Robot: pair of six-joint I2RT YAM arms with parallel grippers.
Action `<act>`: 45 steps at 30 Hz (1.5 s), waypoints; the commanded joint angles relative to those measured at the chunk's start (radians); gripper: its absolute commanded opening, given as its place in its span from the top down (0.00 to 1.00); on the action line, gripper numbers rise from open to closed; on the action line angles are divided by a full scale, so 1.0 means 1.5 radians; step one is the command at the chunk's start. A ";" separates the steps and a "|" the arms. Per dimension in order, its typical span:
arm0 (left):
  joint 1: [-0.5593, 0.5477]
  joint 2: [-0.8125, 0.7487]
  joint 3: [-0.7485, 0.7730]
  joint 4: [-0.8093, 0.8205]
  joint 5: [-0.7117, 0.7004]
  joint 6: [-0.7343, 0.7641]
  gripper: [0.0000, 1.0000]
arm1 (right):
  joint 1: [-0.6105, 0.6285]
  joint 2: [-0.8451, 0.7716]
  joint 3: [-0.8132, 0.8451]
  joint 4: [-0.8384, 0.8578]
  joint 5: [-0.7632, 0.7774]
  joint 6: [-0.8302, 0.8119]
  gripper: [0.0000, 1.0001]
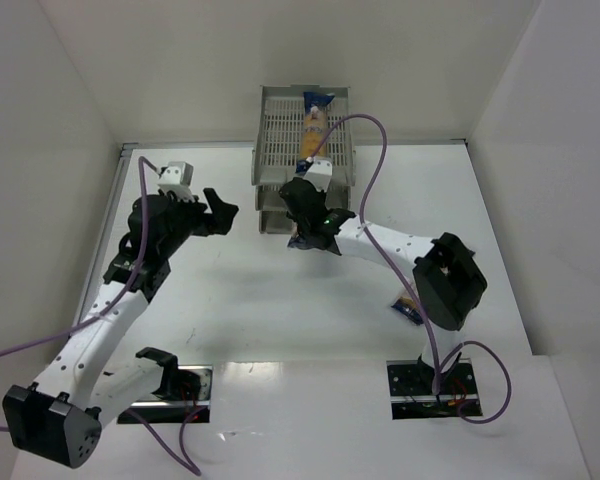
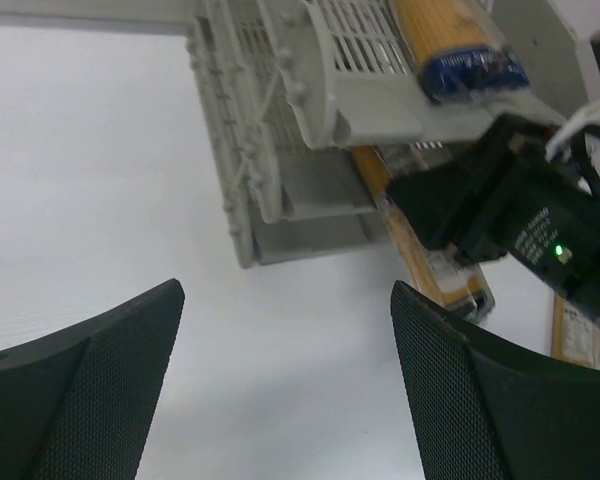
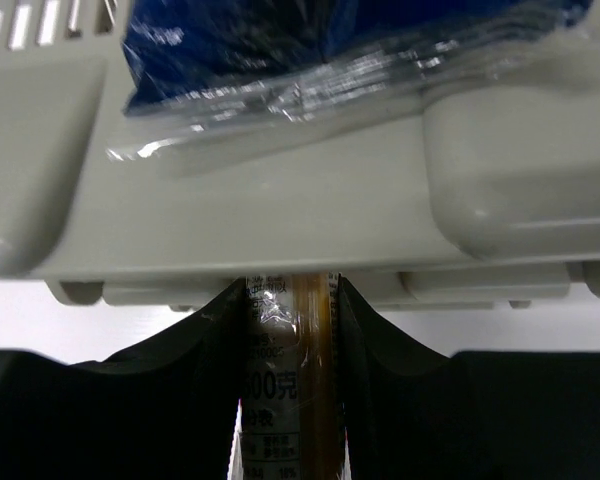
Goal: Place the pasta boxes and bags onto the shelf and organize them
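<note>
Pasta packets, overhead: top packet (image 1: 315,122) lies in the shelf's (image 1: 280,125) upper tray. Held packet (image 1: 300,241) is at the shelf front and third packet (image 1: 407,309) is on the table (image 1: 280,310). Roughly a third done, I'd say.
Left gripper (image 1: 223,213), overhead: hovers left of the shelf.
Left wrist: fingers (image 2: 460,400) spread wide, nothing between them.
Right wrist: right gripper (image 3: 288,330) clamps the held packet, nose pointing under the top tray.

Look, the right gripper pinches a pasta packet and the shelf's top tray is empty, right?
No. The top tray isn't empty: one pasta packet lies in it, seen in the top external view. The right gripper does pinch a second packet.
</note>
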 commanded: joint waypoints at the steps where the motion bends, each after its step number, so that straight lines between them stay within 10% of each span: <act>1: 0.004 0.024 -0.028 0.048 0.109 0.010 0.08 | -0.003 0.000 0.055 0.116 0.046 0.033 0.91; 8: -0.032 0.116 -0.063 0.042 0.200 0.068 0.08 | -0.011 0.012 0.069 0.116 0.038 0.040 0.90; 11: -0.076 0.147 -0.084 0.062 0.215 0.085 0.08 | -0.023 0.018 0.069 0.116 0.031 0.052 0.68; 18: -0.175 0.224 -0.114 0.141 0.278 0.116 0.06 | -0.023 0.024 0.069 0.116 0.016 0.058 0.63; 45: -0.238 0.387 0.008 0.307 0.044 0.129 0.05 | -0.029 -0.063 0.002 0.115 -0.048 0.017 0.26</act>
